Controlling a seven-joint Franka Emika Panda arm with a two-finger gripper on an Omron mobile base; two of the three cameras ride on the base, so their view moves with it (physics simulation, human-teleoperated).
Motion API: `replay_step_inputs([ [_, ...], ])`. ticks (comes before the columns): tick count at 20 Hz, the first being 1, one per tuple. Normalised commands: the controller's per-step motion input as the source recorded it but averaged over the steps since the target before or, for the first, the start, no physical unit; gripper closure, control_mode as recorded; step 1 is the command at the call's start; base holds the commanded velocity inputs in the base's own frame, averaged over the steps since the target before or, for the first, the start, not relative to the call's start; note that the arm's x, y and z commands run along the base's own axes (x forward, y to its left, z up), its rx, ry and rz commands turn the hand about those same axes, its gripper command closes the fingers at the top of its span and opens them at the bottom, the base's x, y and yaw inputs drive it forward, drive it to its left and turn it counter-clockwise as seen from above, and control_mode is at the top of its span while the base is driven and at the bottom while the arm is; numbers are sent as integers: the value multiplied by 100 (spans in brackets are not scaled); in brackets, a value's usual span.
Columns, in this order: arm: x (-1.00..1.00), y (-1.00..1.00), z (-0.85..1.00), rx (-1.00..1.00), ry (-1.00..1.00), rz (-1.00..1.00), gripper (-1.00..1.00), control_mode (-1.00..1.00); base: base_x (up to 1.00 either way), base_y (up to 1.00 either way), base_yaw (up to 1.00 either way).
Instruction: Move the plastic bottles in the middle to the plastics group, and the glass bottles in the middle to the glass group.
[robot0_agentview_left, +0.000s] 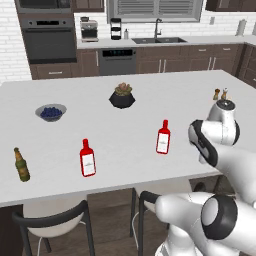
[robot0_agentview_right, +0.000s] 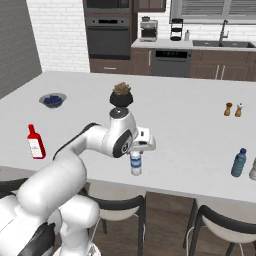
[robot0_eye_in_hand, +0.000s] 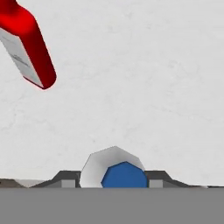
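Note:
My gripper (robot0_agentview_right: 135, 155) is shut on the top of the clear plastic bottle (robot0_agentview_right: 135, 164) with a blue label, near the counter's front edge. In the hand view its blue cap (robot0_eye_in_hand: 114, 168) sits between my dark fingers (robot0_eye_in_hand: 65, 180). A red white-labelled glass bottle (robot0_agentview_left: 163, 136) stands mid-counter, just left of my arm, and shows at the upper left of the hand view (robot0_eye_in_hand: 26, 43). At the left stand a second red bottle (robot0_agentview_left: 87, 158) and a dark olive-brown bottle (robot0_agentview_left: 21, 165). A blue-teal plastic bottle (robot0_agentview_right: 239, 162) stands at the far right.
A dark pot with a plant (robot0_agentview_left: 122, 96) and a bowl of blueberries (robot0_agentview_left: 50, 112) sit farther back. Salt and pepper shakers (robot0_agentview_right: 233, 109) stand at the back right. A pale object (robot0_agentview_right: 253, 170) is cut off beside the teal bottle. Chairs (robot0_agentview_right: 120, 205) stand under the front edge.

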Motion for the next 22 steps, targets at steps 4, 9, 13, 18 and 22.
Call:
replay_step_inputs([
  [4,15,-100,13,0,8,-9,100,-100,0,0,0],
  [9,43,-100,21,0,4,-3,100,-100,0,0,0],
  [13,48,-100,2,0,3,-1,100,-100,0,0,0],
  [18,39,-100,-13,1,0,-1,100,-100,0,0,0],
  [22,25,-100,-31,1,0,0,100,-100,0,0,0],
])
